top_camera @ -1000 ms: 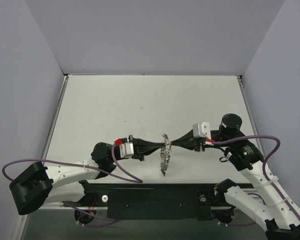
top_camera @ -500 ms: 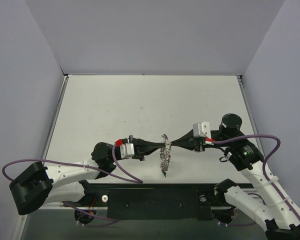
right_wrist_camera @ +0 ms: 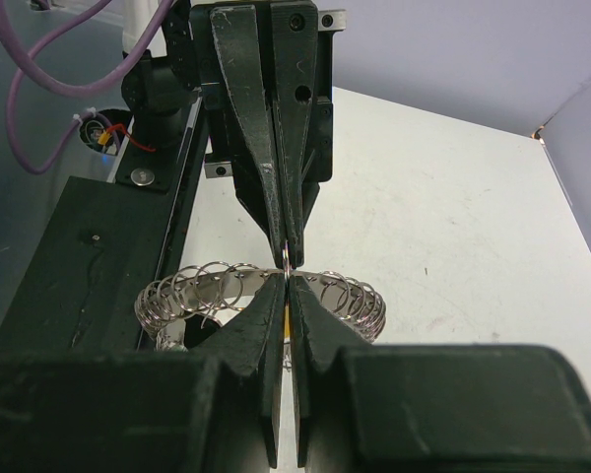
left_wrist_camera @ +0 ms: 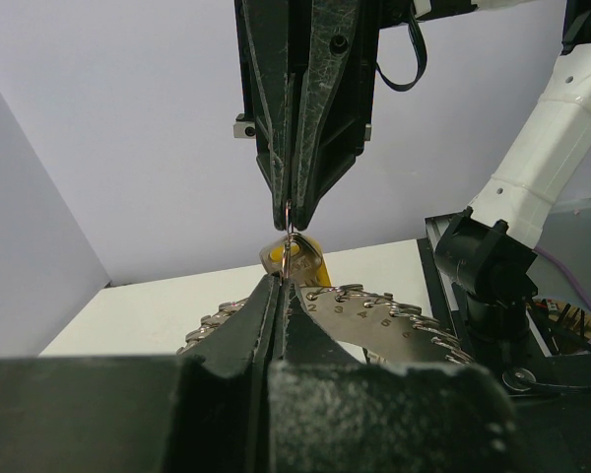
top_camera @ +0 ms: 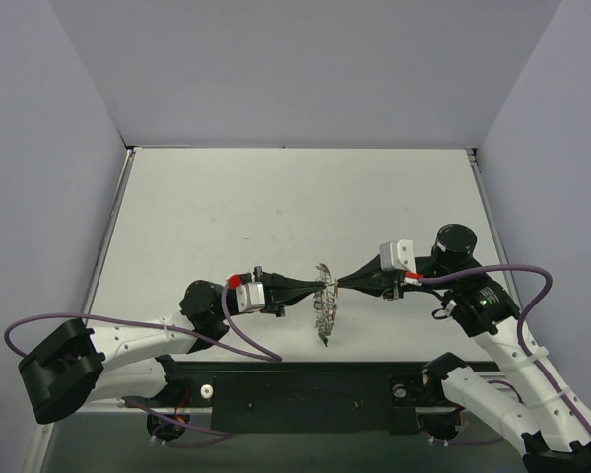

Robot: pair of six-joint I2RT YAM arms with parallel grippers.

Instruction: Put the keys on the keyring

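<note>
Meeting tip to tip above the bench [top_camera: 276, 197], the left fingers [top_camera: 294, 289] and right fingers [top_camera: 362, 280] are both pinched tight on the keyring [top_camera: 325, 307], which hangs edge-on below them (near the black base rail [top_camera: 305, 389]). From the left wrist, the yellow key [left_wrist_camera: 303, 258] sits just behind the meeting tips, with the ring's scalloped rim spreading to either side. From the right wrist, its coils flank the closed fingers, and a purple cable [right_wrist_camera: 49, 59] loops beyond.

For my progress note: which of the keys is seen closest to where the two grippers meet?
The yellow-headed key: it shows just behind the meeting point, above the keyring. No blue or green head is visible there.
</note>
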